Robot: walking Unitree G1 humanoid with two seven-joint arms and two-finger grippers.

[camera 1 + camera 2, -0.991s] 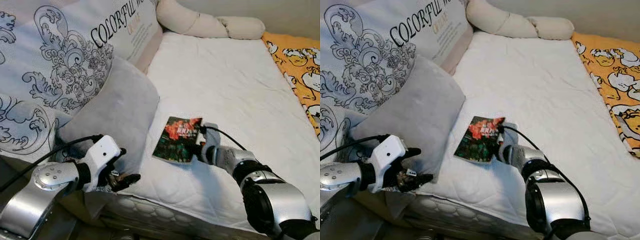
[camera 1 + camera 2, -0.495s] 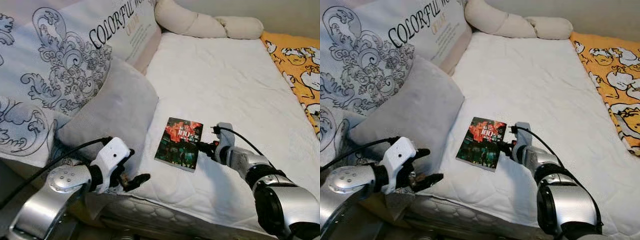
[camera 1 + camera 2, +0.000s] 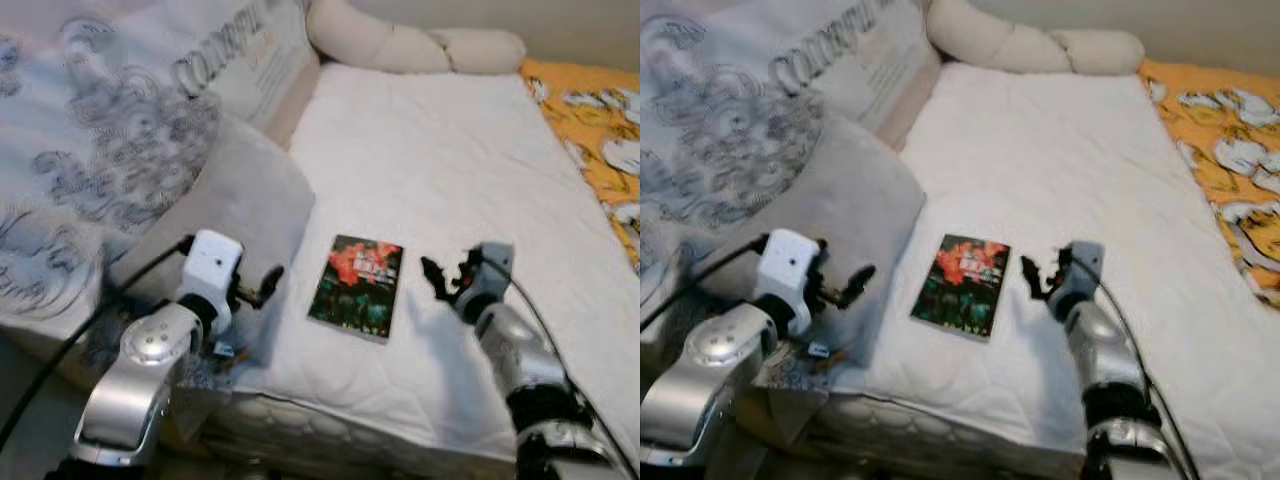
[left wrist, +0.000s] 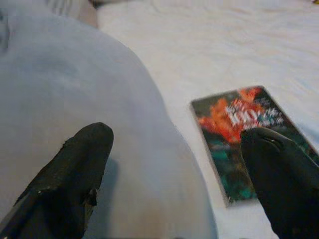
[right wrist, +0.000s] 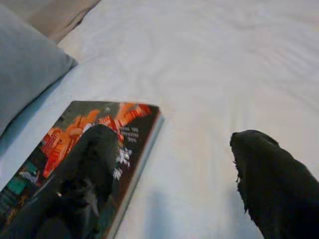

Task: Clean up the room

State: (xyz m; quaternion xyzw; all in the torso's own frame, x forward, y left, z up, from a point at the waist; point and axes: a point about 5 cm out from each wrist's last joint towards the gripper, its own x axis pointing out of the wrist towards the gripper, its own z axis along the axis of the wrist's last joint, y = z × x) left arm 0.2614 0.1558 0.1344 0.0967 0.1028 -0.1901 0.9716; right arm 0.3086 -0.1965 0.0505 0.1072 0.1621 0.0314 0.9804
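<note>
A book lies flat on the white bed, just beside a grey pillow; it is not yet tidied away. The right gripper, fingers spread and empty, hovers apart from the book's edge, having drawn back from contact. The left gripper, fingers also spread, has risen beside the pillow.

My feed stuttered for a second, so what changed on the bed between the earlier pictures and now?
The right gripper, which was against the book's right edge a second ago, has let go and drawn back to the right; its fingers are open and clear of the book. The left gripper has risen from the mattress edge to beside the grey pillow, fingers open. The book lies flat in about the same spot on the white mattress.
</note>
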